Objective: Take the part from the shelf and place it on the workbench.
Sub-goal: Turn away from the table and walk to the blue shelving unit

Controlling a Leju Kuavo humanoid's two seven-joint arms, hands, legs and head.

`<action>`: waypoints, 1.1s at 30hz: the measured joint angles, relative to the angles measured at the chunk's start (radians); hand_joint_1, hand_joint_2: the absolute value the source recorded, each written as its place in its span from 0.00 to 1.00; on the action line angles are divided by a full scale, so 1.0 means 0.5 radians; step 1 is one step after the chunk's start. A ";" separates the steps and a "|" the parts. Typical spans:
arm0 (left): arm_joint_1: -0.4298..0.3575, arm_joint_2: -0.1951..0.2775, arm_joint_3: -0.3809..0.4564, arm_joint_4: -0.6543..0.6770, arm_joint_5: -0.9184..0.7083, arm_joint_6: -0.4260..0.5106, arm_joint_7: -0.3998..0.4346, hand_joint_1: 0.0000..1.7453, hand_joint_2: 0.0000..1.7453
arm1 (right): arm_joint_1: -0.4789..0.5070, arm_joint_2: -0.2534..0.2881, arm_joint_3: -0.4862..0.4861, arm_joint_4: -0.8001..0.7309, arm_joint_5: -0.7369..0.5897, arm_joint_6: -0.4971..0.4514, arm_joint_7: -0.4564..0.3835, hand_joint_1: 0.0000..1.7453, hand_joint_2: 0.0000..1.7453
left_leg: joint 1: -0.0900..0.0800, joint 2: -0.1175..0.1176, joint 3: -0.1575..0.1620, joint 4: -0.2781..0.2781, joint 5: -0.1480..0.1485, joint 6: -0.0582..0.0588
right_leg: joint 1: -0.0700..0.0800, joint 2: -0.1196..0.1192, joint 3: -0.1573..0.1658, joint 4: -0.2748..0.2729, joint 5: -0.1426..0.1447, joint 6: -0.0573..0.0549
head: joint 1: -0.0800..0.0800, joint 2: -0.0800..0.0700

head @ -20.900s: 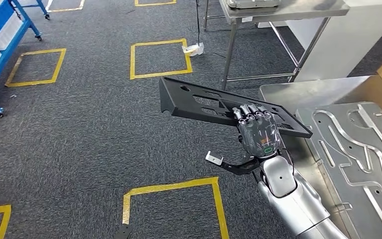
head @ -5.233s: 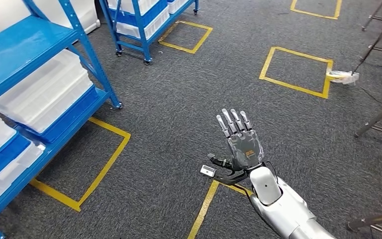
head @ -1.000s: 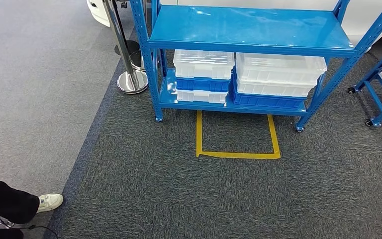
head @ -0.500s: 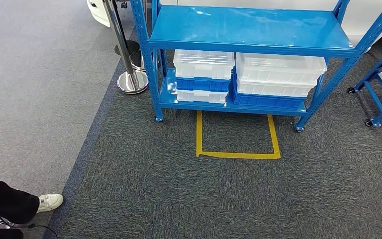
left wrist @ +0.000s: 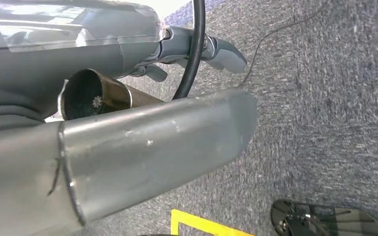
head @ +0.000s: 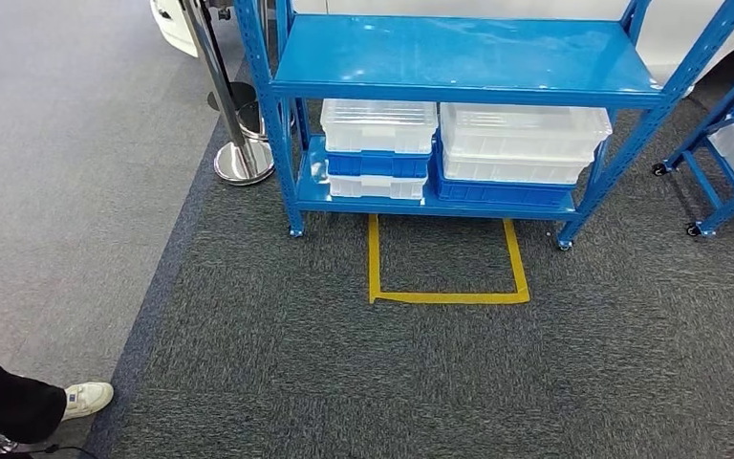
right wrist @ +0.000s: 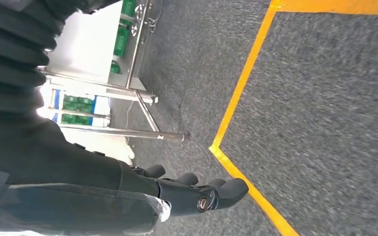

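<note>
**Shelf facing me, both hands hanging free**

Shelf [head: 468, 59]: a blue rack standing on dark carpet ahead of me, its lower tier carrying clear bins [head: 379, 125] stacked on blue ones. A yellow tape square [head: 447, 260] lies on the floor just before it. My left hand [left wrist: 197, 49] and right hand [right wrist: 197, 194] hang above the carpet, fingers loosely extended, holding nothing. A person's shoe [head: 86, 398] lies near my left.
</note>
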 joint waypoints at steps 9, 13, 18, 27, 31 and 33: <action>-0.005 0.008 0.009 0.000 -0.002 0.009 0.000 0.00 0.00 | -0.013 0.006 0.002 0.002 0.013 0.002 -0.007 0.00 0.00 | 0.008 -0.008 -0.055 0.259 -0.217 -0.115 | 0.000 0.005 0.075 -0.224 0.092 -0.113 | -0.004 0.000; 0.002 0.008 0.012 0.000 -0.002 0.012 0.002 0.00 0.00 | -0.016 0.008 0.002 0.003 0.021 0.003 -0.009 0.00 0.00 | 0.009 -0.082 -0.247 0.660 -0.376 -0.115 | 0.011 0.101 0.069 -0.223 0.097 -0.124 | -0.005 0.000; 0.004 0.015 0.016 0.000 -0.002 0.014 0.002 0.00 0.00 | -0.021 0.019 0.002 0.003 0.022 0.002 -0.010 0.00 0.00 | 0.000 -0.267 -0.051 0.167 -0.093 -0.036 | 0.012 0.238 0.072 -0.224 0.103 -0.111 | -0.005 0.000; -0.006 0.015 0.024 0.000 -0.007 0.006 -0.030 0.00 0.00 | -0.016 0.026 0.022 0.007 0.069 0.002 -0.038 0.00 1.00 | -0.022 -0.198 0.000 0.031 -0.062 -0.061 | 0.017 0.166 0.092 -0.316 0.157 -0.097 | 0.000 0.000; -0.012 0.015 0.027 0.000 -0.008 0.005 -0.017 0.00 0.00 | -0.016 0.024 0.025 0.008 0.079 0.011 -0.039 0.00 1.00 | -0.026 -0.187 0.003 0.043 -0.061 -0.043 | 0.013 0.168 0.097 -0.324 0.165 -0.077 | 0.000 0.000; -0.011 0.015 0.028 0.000 -0.020 0.008 -0.013 0.00 0.00 | -0.017 0.023 0.027 0.008 0.085 0.018 -0.041 0.00 1.00 | -0.028 -0.188 0.004 0.046 -0.061 -0.036 | 0.012 0.168 0.099 -0.327 0.167 -0.073 | -0.001 0.000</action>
